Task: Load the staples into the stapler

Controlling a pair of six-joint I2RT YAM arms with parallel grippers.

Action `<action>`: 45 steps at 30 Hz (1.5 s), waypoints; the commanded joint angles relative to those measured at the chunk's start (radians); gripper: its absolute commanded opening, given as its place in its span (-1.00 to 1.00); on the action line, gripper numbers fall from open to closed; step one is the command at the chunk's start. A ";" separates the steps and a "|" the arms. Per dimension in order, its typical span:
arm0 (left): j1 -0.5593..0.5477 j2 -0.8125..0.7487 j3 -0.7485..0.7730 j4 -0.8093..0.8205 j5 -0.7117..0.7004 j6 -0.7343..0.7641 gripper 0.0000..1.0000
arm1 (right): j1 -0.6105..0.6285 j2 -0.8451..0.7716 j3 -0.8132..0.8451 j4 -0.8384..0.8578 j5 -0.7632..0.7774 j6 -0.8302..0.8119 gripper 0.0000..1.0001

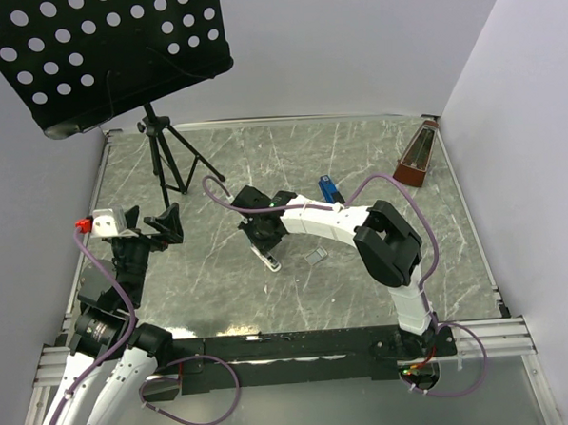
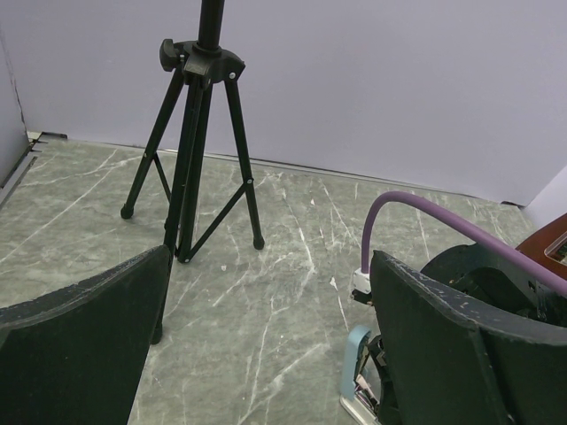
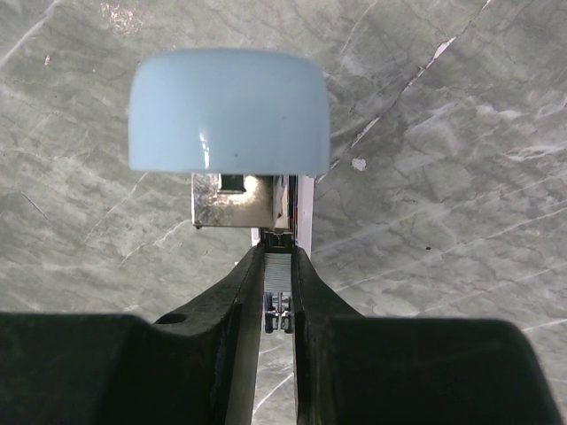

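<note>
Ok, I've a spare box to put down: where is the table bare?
Bare: the right side between the right arm and the metronome, and the far strip between tripod and metronome. Crowded: the middle, where the right gripper holds staples at the stapler beside a grey piece; the left gripper fills the left.

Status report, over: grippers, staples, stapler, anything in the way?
Left gripper open, off to the side. Right gripper shut on staples, at metal part of pale blue stapler. Nothing between them.
</note>
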 commanded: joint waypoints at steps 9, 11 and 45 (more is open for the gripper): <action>0.006 -0.006 -0.001 0.034 0.012 -0.008 0.99 | 0.007 0.008 -0.009 0.000 0.023 0.004 -0.39; 0.004 -0.006 -0.001 0.034 0.012 -0.008 0.99 | 0.007 0.005 -0.007 0.000 0.025 0.005 -0.38; 0.004 -0.010 -0.001 0.034 0.011 -0.008 0.99 | -0.039 -0.039 -0.018 0.046 0.014 0.050 -0.16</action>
